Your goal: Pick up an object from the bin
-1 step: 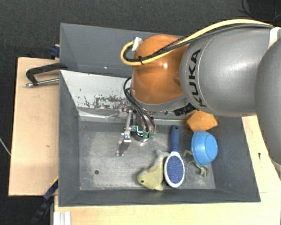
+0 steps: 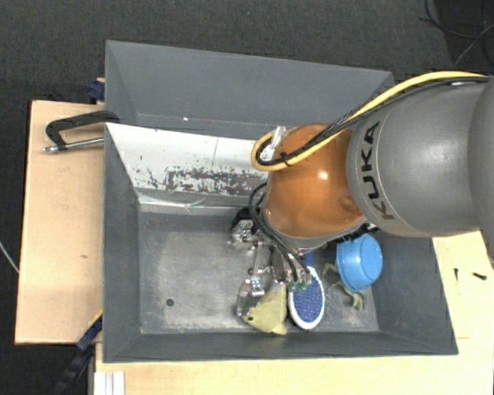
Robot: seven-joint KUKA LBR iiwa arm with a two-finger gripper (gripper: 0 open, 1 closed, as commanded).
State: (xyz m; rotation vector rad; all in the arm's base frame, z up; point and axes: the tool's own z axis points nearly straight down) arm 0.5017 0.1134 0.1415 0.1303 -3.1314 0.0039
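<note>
Dark, finely textured flooring surrounds a grey metal bin with sloping walls. The far wall carries a pale, shiny band speckled with dark scuff marks. The bin floor is dull grey and lightly scratched, bare over its left half apart from one small dark spot.

The arm enters from the right, its grey casing marked KUKA, with an orange cover at the wrist and a yellow cable looping over it. The gripper is low over the near middle of the bin floor, its metal tip touching or just above a yellow-olive lump that lies against the near wall. How far the gripper is open, and whether it has hold of the lump, cannot be told.

Just right of the lump lies a blue oval brush with a white rim. Farther right stands a light-blue cup, with a small olive scrap on the floor just in front of it.
</note>
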